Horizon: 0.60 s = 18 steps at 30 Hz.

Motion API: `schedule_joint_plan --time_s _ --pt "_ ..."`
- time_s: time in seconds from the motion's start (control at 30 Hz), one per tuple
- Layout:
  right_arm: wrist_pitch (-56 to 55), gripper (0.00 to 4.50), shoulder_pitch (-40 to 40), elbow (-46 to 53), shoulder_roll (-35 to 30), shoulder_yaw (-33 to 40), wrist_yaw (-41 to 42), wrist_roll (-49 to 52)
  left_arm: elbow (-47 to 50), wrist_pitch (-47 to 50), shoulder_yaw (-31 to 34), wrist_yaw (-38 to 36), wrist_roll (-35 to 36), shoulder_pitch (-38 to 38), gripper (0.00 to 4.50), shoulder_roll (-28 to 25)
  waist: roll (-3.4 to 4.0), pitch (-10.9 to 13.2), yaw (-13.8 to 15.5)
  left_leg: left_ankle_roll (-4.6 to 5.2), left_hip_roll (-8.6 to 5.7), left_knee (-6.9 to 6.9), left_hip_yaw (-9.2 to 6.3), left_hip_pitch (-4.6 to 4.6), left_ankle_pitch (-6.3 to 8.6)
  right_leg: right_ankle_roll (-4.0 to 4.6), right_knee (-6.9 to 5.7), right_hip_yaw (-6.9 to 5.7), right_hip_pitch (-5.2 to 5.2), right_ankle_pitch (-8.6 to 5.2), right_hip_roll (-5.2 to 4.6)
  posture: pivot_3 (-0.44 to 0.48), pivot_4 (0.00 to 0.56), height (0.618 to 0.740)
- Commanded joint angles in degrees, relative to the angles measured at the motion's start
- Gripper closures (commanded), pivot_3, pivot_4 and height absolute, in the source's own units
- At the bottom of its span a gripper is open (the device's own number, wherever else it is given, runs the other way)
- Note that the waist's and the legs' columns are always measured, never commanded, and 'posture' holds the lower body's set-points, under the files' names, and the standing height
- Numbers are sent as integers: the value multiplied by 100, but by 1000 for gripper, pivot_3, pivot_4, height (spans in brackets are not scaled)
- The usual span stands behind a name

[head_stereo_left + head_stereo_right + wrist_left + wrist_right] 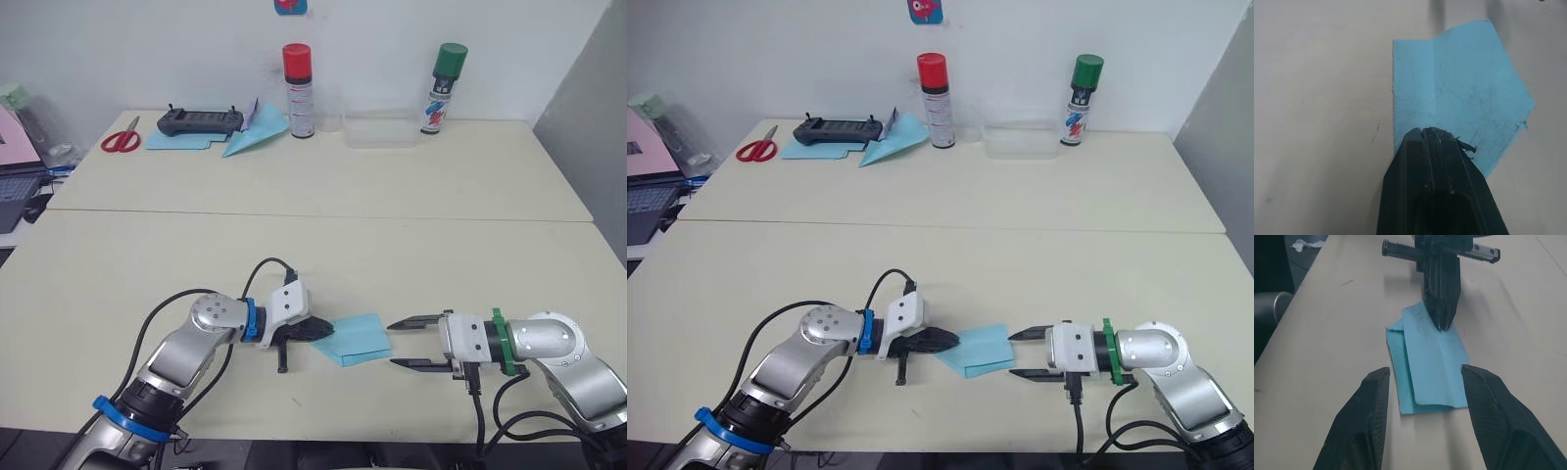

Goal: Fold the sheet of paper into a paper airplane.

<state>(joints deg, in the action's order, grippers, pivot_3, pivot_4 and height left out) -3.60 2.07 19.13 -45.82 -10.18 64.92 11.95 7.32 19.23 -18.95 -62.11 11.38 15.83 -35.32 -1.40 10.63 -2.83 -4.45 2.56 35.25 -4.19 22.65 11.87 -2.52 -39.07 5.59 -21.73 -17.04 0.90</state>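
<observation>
While my left gripper (315, 330) has its fingers pressed together on the near-left edge of the sheet of paper (356, 339), pinning it to the table (411, 245), my right gripper (406, 343) hovers just beside the opposite edge with its fingers spread wide, touching nothing; the paper sits folded into a small layered packet between the two grippers, near the table's front edge; risk one: the pin is only at one corner, so a push from the right could pivot or buckle the packet instead of creasing it; risk two: the top flap is loose along its edge, so a finger sliding in could catch under it and undo the fold; risk three: dragging could tear the thin paper at the pinned corner.
</observation>
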Motion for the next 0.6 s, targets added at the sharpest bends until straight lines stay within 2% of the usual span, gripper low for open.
schedule_joint_plan --time_s 0.03,0.23,0.47,0.6 --pt "-510 2083 42 -137 -43 72 3 -213 -149 69 -1 -72 -76 26 4476 -92 0 0 -2 0 0 0 0 -2 0 0 0 0 1 0 0 0 150 740" --pt "-1595 2083 231 -709 135 -127 -156 -803 -231 56 -40 -343 -139 -59 4476 -401 3 -3 -46 0 2 -1 0 -13 0 -1 -1 1 6 1 2 0 150 740" --pt "-2487 2083 737 -1506 624 -571 -455 -1377 -361 32 -96 -379 -188 9 4476 -383 6 -5 -54 0 3 -4 1 -32 0 0 -1 2 26 0 2 0 150 740" --pt "-2580 2083 1192 -1883 1049 -792 -612 -1472 -469 15 -121 -397 -215 123 4476 -354 8 -6 -52 0 2 -3 1 -39 0 1 -1 2 31 1 2 0 150 740"
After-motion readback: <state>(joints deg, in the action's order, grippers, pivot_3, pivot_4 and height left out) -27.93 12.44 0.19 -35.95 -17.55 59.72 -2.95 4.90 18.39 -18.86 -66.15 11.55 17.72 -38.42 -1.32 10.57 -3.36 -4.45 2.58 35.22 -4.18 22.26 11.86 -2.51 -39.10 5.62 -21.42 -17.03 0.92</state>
